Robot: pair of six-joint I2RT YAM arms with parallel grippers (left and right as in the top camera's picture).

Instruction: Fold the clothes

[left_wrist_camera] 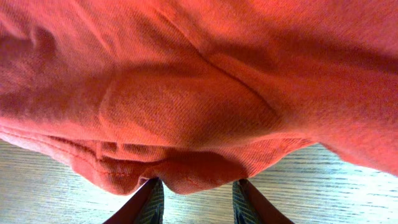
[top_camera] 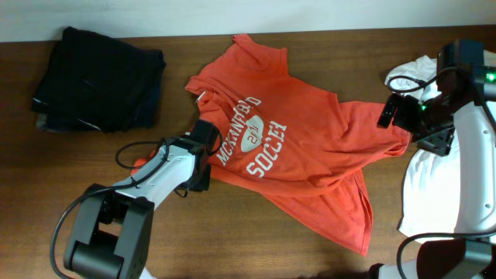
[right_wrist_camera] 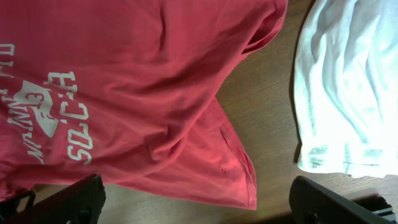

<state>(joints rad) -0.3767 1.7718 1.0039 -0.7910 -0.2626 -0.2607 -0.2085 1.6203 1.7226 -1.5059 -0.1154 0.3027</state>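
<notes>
Red shirt [top_camera: 302,147] crumpled at mid-bench [top_camera: 232,248], white lettering up. At its left edge, left gripper [left_wrist_camera: 196,200] with fingers [left_wrist_camera: 152,202] partly apart and a bunched hem right at the tips; clamped or not, cannot tell. Right gripper [right_wrist_camera: 199,208] wide apart, holding nothing, above bare wood between the red shirt's right edge and a white shirt [right_wrist_camera: 348,81]. Dark pile [top_camera: 101,77] at the far left corner, well apart.

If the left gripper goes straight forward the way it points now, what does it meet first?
Most likely the orange-red T-shirt: its bunched edge lies directly ahead of the left gripper, though the exact depth is unclear.
</notes>
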